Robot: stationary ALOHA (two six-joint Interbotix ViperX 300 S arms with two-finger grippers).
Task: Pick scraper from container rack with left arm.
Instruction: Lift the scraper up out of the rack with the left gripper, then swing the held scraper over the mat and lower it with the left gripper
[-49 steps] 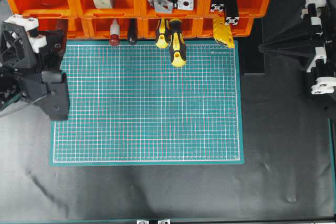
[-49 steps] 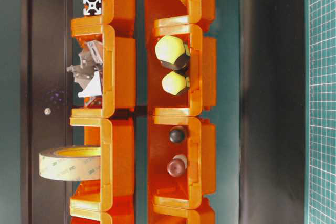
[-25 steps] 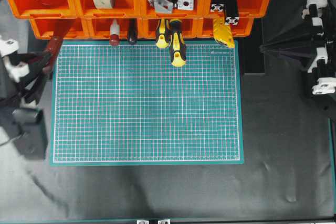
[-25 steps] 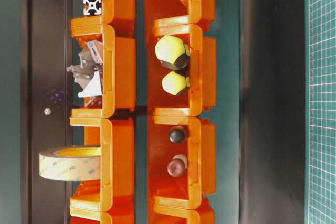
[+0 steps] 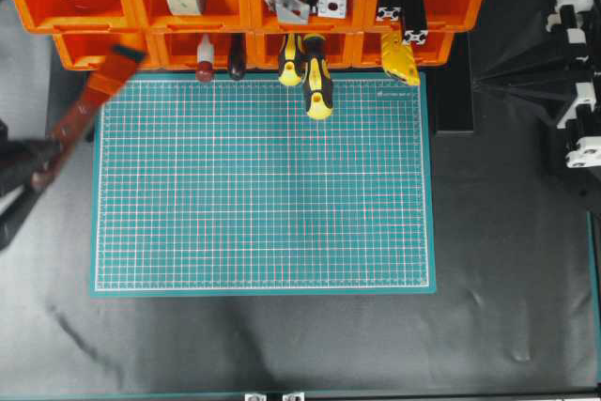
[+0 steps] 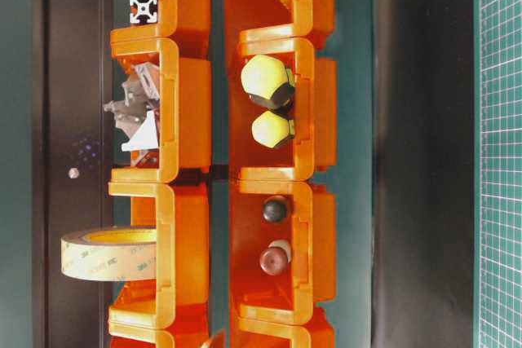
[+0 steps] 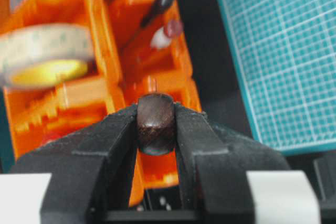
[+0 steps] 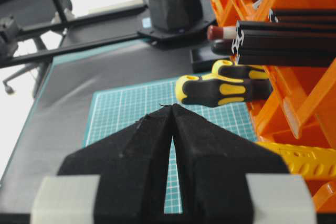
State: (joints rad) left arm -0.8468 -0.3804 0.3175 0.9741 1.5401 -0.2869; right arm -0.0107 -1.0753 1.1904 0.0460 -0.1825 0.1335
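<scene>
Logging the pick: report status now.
Left gripper shut on slim brown wooden-handled scraper, drawn out of bright orange bin rack. Right gripper shut, empty, parked aside. Nothing in the way.

Little legible text anywhere. Green cutting mat carries a white grid and a faint line of print along its top right edge, too small to read. Tape roll shows faint repeated marks on its pale side in the table-level view, reading 3M. Orange container rack: no labels visible.
</scene>
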